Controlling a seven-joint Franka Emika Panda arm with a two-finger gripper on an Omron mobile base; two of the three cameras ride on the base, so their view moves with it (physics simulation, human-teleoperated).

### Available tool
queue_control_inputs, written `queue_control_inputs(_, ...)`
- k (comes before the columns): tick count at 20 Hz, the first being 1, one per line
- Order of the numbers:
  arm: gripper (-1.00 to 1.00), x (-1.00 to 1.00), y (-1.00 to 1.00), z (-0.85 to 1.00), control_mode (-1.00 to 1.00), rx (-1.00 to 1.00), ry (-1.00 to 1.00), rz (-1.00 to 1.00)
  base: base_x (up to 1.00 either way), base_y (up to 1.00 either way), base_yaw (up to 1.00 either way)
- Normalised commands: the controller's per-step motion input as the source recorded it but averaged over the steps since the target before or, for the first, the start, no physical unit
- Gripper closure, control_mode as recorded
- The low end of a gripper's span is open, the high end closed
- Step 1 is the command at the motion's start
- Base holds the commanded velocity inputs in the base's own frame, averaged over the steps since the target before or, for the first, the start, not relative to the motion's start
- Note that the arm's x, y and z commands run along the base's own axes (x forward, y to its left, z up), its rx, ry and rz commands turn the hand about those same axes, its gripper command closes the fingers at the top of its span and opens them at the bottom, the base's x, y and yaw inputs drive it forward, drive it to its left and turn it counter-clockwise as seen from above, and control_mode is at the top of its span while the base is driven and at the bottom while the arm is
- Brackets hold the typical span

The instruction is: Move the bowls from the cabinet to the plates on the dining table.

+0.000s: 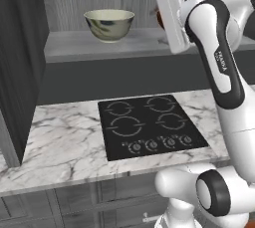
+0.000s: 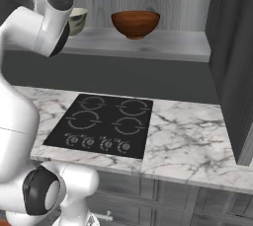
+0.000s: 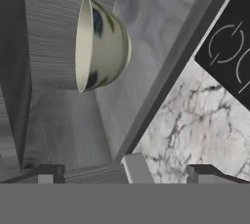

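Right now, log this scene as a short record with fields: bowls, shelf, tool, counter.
bowls: cream bowl and brown wooden bowl, both upright on the cabinet shelf, apart from each other
shelf: open cabinet shelf above the counter
tool: tool open, holding nothing, short of the cream bowl
counter: marble counter with black cooktop set in it

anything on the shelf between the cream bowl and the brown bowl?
No. In the right base view, bare grey shelf lies between the cream bowl and brown bowl.
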Motion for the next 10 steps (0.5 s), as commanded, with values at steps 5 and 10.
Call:
queue_control_inputs(5,-1.00,0.32,0.00,0.00,-1.00,-0.02,-0.05,0.00,0.00,0.00,0.00)
queue_control_inputs(10,-1.00,0.30,0.00,0.00,-1.00,-0.06,-0.03,0.00,0.00,0.00,0.00)
